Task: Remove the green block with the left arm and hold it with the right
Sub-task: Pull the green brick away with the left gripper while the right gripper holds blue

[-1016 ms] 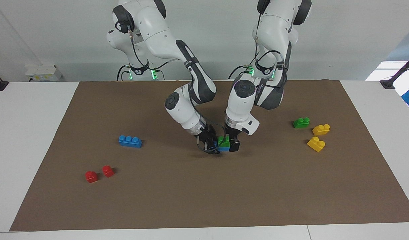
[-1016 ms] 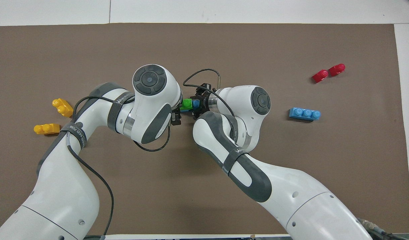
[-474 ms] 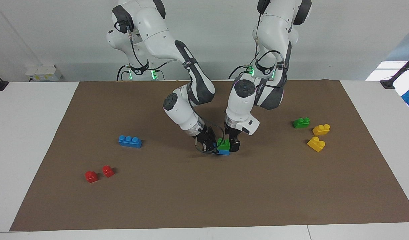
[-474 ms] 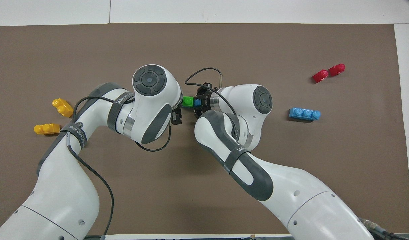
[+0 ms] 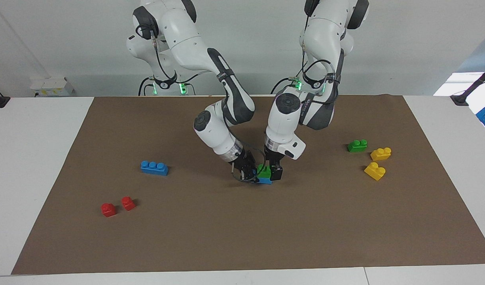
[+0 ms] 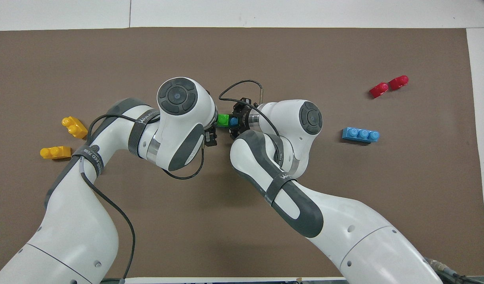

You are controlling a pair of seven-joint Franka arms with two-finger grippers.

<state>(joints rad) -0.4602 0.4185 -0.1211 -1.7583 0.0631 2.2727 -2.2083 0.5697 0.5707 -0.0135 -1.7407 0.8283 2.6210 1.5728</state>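
I am looking at the middle of the brown mat [image 5: 242, 237], which is lying on the white tabletop [image 5: 33, 158], and both arms are reaching down to the same small stack. The green block [image 5: 264, 171] is sitting on top of a blue brick [image 5: 265, 181], and the stack is resting on the mat, roughly midway between the two ends. My right gripper [image 5: 248, 173] is pressing in from the right arm's side, tilted, and its fingers are closed on the blue brick at the bottom of the stack; in the overhead view I am seeing one blue stud just in front of this gripper [image 6: 235, 122]. My left gripper [image 5: 275, 171] is coming down almost upright on the side toward the left arm, and its fingers are standing wide around the green block; whether they are squeezing it firmly, I cannot tell. In the overhead view the green block [image 6: 223, 120] is showing between the two wrists. A second green block [image 5: 357, 145] is lying toward the left arm's end, and two yellow bricks [image 5: 381, 153] [image 5: 374, 171] are lying near it, a little farther from the robots. A long blue brick [image 5: 154, 168] is lying toward the right arm's end, and two red bricks [image 5: 108, 209] [image 5: 128, 203] are lying just beside each other, farther from the robots than this one.
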